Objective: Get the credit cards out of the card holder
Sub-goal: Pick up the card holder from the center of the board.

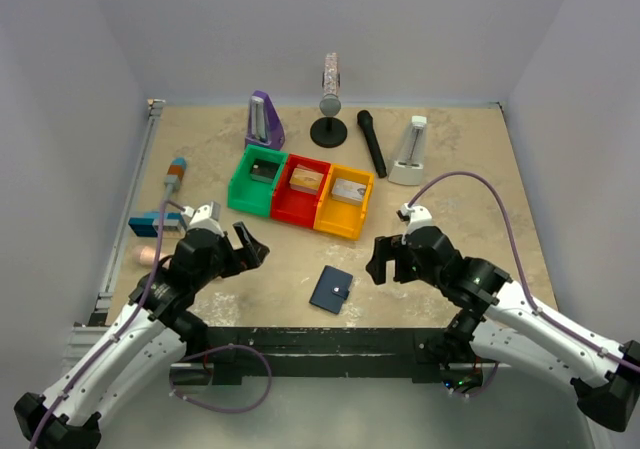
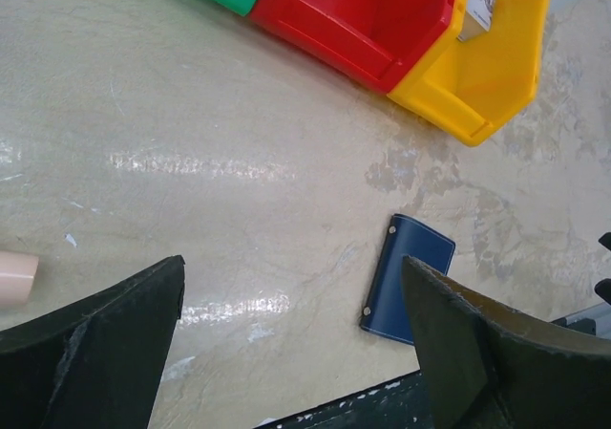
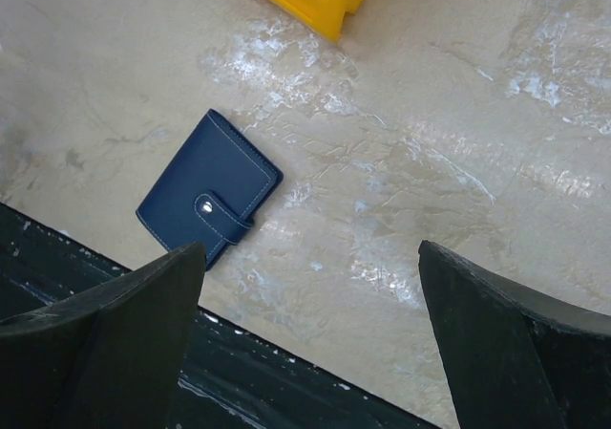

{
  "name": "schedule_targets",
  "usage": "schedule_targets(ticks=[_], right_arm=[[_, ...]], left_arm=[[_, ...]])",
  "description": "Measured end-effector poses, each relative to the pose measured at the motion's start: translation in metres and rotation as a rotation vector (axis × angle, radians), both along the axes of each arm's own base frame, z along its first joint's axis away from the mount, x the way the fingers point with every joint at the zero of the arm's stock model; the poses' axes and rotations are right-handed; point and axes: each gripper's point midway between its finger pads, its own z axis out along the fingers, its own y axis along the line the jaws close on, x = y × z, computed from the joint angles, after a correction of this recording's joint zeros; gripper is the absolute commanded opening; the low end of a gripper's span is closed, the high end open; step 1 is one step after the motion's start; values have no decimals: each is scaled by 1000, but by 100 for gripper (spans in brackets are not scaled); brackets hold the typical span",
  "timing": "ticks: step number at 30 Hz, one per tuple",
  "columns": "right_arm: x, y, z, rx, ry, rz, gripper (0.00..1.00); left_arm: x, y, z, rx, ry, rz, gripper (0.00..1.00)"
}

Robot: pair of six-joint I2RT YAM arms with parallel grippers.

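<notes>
The card holder [image 1: 331, 289] is a small navy-blue wallet lying closed on the table near the front edge, its silver snap fastened. It also shows in the left wrist view [image 2: 409, 278] and the right wrist view [image 3: 208, 190]. No credit cards are visible; they are hidden inside it or out of view. My left gripper [image 1: 248, 244] is open and empty, above the table to the left of the wallet. My right gripper [image 1: 383, 259] is open and empty, to the right of the wallet.
Green [image 1: 256, 178], red [image 1: 303, 190] and yellow [image 1: 345, 204] bins with blocks stand behind the wallet. Further back are a purple metronome [image 1: 263, 121], a microphone stand [image 1: 329, 119], a black microphone [image 1: 371, 141] and a white metronome [image 1: 411, 153]. A black rail [image 1: 330, 347] runs along the front edge.
</notes>
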Motion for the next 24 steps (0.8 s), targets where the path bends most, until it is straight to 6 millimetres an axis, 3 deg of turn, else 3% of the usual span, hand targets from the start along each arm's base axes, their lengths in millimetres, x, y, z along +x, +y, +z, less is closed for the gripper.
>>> schedule_targets(ticks=[6,18,24], right_arm=[[1,1,-6,-22,20,0,92],[-1,7,-9,-39,52,24,92],[-5,15,-10,-31,62,56,90]], left_arm=[[-4,-2,-7,-10,-9,-27,100],[-10,-20,-3,-37,-56,-154,99],[-23,-40,-14,-32,-25,-250,91]])
